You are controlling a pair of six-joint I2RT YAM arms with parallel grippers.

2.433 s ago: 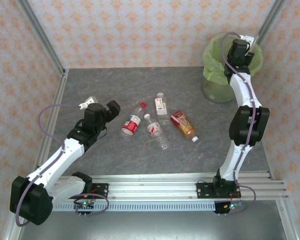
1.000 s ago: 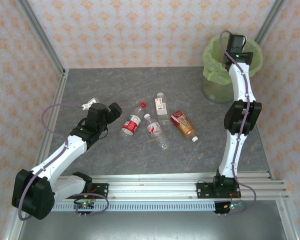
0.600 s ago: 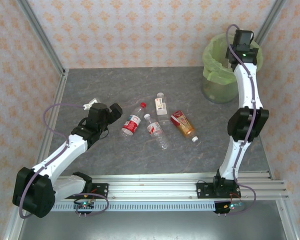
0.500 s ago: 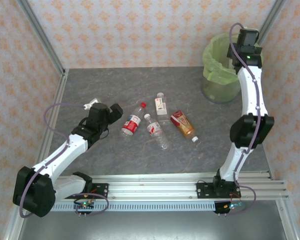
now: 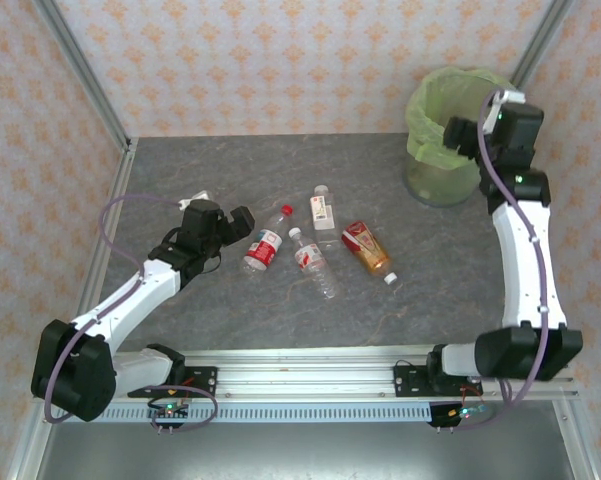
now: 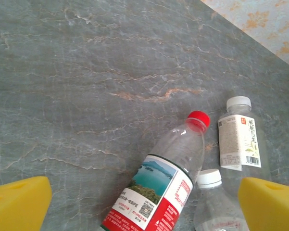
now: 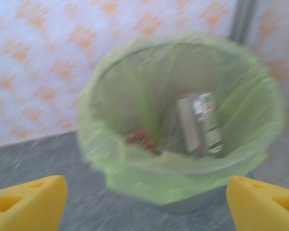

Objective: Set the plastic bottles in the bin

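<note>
The right arm, which a second ago reached over the bin (image 5: 428, 150) in the far right corner of the table (image 5: 180, 170), has pulled back and now stands at the bin's near right side, with the right gripper (image 5: 460, 135) beside the rim. Its jaws have spread during this retreat, and in the wrist view the two yellow fingertips are far apart with nothing between them, so it is open and empty. Inside the green bag lies a clear bottle (image 7: 202, 122), and next to it something reddish-brown that is too blurred to name. I judge from this that one delivery is complete and this arm is free for another. The left arm has moved a little closer to the group in the middle of the table. The left gripper (image 5: 242, 222) is fully open, holds nothing, and points at the red-capped bottle (image 5: 264, 246) just beside it. Three more still lie there: a white-capped clear bottle (image 5: 313, 262), a white-labelled bottle (image 5: 323, 208) and a brown-orange bottle (image 5: 367, 248). So four bottles remain to be carried.
</note>
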